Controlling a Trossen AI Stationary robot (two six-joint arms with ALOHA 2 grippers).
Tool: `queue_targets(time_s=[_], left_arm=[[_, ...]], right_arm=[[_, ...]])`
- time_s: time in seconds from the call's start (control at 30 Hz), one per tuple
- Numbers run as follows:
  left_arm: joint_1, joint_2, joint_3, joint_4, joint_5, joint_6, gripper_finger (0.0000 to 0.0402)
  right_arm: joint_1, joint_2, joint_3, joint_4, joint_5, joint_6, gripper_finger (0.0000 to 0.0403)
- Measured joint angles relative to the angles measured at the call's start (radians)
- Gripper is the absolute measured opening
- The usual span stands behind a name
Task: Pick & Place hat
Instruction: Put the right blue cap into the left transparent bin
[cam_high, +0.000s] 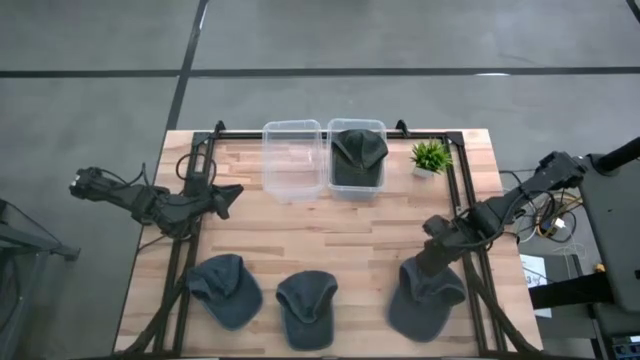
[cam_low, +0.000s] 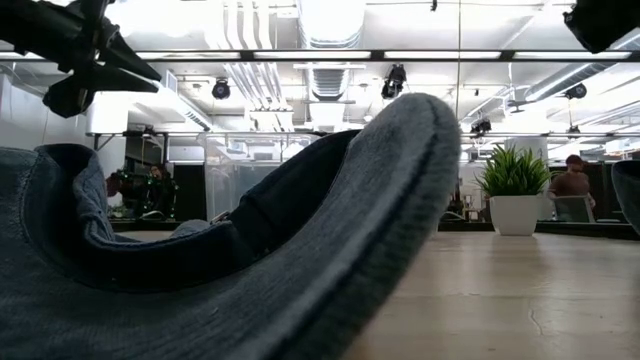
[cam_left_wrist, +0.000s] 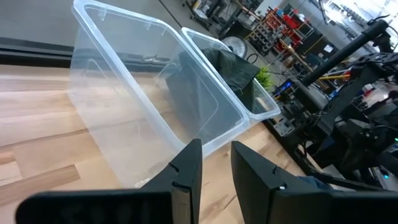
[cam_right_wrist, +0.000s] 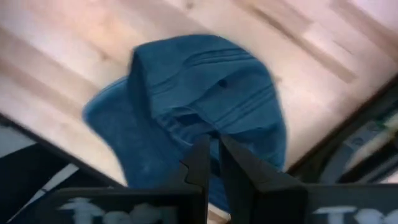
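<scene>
Right gripper (cam_high: 432, 262), dark, two-fingered, above the rightmost hat (cam_high: 425, 300) at the table's near right corner. In the right wrist view the fingers (cam_right_wrist: 200, 163) stand nearly together, only a narrow slit between them, their tips over the crown of this hat (cam_right_wrist: 193, 106); whether fabric is pinched between them cannot be told. The hat is a soft, blue-grey cap of ribbed, stitched cloth, rounded crown with a flat brim spreading to one side.

Hats, four in all. Three lie in a row along the near edge of the table: the rightmost under the gripper, a middle hat (cam_high: 306, 307), and a left hat (cam_high: 227, 288). The fourth hat (cam_high: 358, 155), darker, sits inside the right-hand bin (cam_high: 380, 128). In the low view a hat's coarse-knit brim (cam_low: 330, 250) curves across most of the foreground.

Bins, two: clear, thin-walled plastic tubs with rounded corners, side by side and touching at the far edge. The left-hand bin (cam_high: 292, 158) holds nothing.

Left gripper (cam_high: 228, 198) hovers over the table's left side, near the left-hand bin, fingers (cam_left_wrist: 186, 177) slightly parted on nothing.

One small potted plant (cam_high: 430, 157), spiky green leaves in a white pot, just right of the bins. Table (cam_high: 330, 240): pale wooden planks, visible grain, framed by black rails.
</scene>
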Motion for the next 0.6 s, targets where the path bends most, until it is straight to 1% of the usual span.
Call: queue_targets(time_s=[0.1, 0.2, 0.3, 0.4, 0.6], left_arm=[[0.000, 0.006, 0.000, 0.015, 0.006, 0.010, 0.0078], [0.000, 0.013, 0.000, 0.021, 0.010, 0.022, 0.0078], [0.000, 0.021, 0.000, 0.024, 0.011, 0.023, 0.0078], [0.000, 0.026, 0.000, 0.026, 0.014, 0.023, 0.0078], [0.000, 0.027, 0.000, 0.026, 0.026, 0.023, 0.0078]], right_arm=[[0.028, 0.000, -0.005, 0.043, 0.007, -0.020, 0.0031], [0.047, 0.000, -0.017, 0.083, 0.052, -0.034, 0.0031], [0.053, 0.000, -0.033, 0.085, 0.094, -0.030, 0.0031], [0.053, 0.000, -0.043, 0.092, 0.098, -0.034, 0.0032], [0.052, 0.000, -0.053, 0.103, 0.121, -0.074, 0.0055]])
